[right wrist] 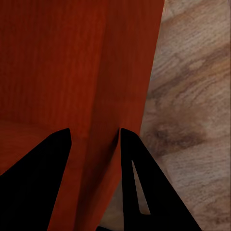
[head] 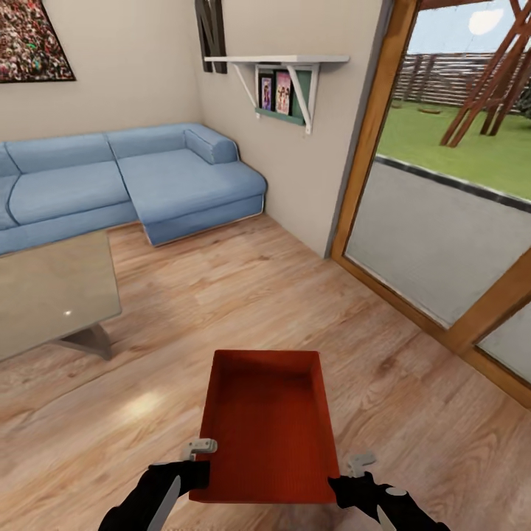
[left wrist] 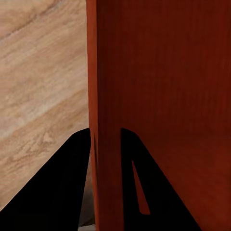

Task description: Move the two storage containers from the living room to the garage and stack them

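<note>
Left gripper [head: 193, 463], right gripper [head: 346, 476], clamping container [head: 267, 428]

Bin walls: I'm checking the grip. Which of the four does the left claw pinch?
The left long wall of the bin, near its close corner; the right claw pinches the opposite wall.

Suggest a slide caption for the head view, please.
Both end effectors grip an orange-red storage container by its side walls above the living-room wood floor.

Under me runs a light wood plank floor [head: 243, 295], glossy in patches. On it stand a blue L-shaped fabric sofa [head: 125, 181] against the far walls and, nearer on my left, a grey low coffee table [head: 51, 295] on an angled leg. The planks reach a wood-framed glass door [head: 442, 221] on my right.
</note>
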Controlling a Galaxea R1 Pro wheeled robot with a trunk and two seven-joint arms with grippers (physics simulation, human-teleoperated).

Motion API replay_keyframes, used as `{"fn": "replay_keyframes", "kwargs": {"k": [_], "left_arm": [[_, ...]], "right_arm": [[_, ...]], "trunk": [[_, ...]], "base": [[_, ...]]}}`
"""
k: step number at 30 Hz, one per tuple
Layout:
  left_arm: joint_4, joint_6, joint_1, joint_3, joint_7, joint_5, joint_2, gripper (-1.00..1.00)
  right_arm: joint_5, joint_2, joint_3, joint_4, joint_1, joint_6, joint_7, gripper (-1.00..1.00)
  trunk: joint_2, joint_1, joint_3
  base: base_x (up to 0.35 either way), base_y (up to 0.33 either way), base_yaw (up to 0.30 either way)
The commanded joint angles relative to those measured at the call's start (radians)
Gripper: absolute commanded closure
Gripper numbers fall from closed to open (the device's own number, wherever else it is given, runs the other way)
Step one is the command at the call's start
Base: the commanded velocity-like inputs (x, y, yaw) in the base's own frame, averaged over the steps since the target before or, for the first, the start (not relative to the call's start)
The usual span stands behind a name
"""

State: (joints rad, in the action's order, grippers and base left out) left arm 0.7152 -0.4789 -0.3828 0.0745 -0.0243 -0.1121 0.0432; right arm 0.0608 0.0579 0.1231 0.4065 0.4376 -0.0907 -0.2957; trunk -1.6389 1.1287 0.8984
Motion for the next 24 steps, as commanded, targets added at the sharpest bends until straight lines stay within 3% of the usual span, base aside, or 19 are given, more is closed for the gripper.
{"fn": "replay_keyframes", "kwargs": {"k": [1,24], "left_arm": [[0.0,-0.006,0.0,-0.007,0.006,0.017,0.001,1.0],[0.0,-0.004,-0.001,-0.007,0.006,0.017,0.001,1.0]], "right_arm": [[0.006,-0.023,-0.003,0.005,0.0,-0.006,-0.002,1.0],[0.005,-0.024,-0.003,0.005,0.0,-0.006,-0.002,1.0]], "trunk": [[0.007,-0.004,-0.003],[0.168,-0.092,-0.084]], "base": [[0.0,0.0,0.297],[0.0,0.0,0.297]]}}
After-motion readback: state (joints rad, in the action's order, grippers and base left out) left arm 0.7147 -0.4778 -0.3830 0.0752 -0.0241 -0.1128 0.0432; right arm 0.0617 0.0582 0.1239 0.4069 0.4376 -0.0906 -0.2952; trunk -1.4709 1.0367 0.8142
